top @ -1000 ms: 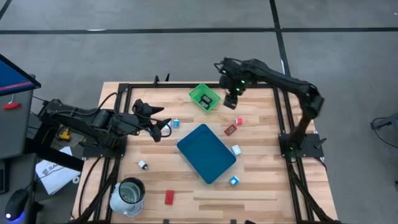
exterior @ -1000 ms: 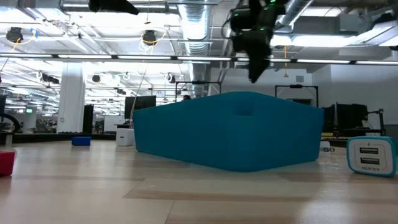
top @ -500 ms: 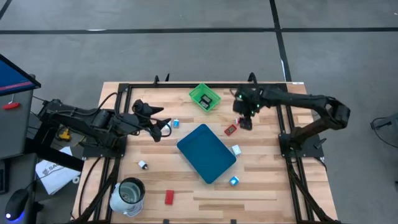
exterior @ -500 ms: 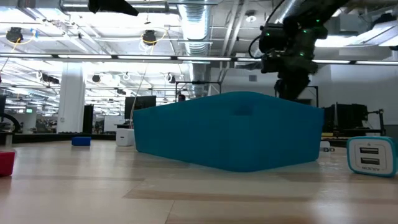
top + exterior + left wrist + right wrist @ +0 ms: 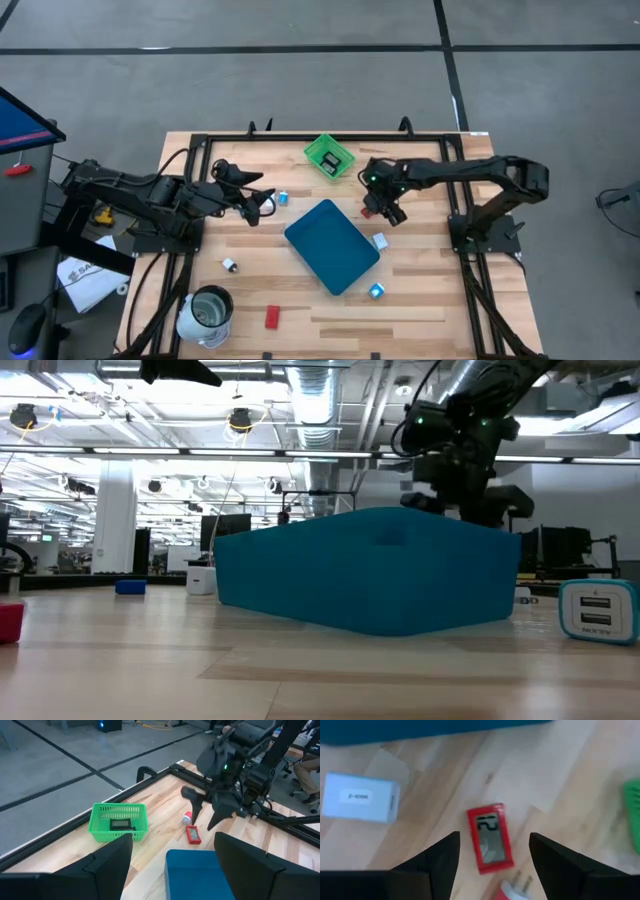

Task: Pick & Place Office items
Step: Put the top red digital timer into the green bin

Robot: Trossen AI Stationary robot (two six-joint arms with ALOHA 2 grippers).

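- R gripper (image 5: 381, 211) hovered over red item (image 5: 490, 843), fingers spread, nothing held.
- Item lay flat on table (image 5: 420, 300) btwn board (image 5: 332, 245) & basket (image 5: 329, 156).
- L gripper (image 5: 262, 205) waited open, empty.

Even, bright overhead light; my views are mostly usable.

Ceiling strip lights (image 5: 60, 452) glare in my low view, the right wrist view is blurred, and the pale wooden table (image 5: 420, 310) shows only soft shadows.

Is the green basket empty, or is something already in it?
Not empty. The left wrist view shows two flat black rectangles lying on the floor of the green basket; the high view shows the same dark pieces inside.
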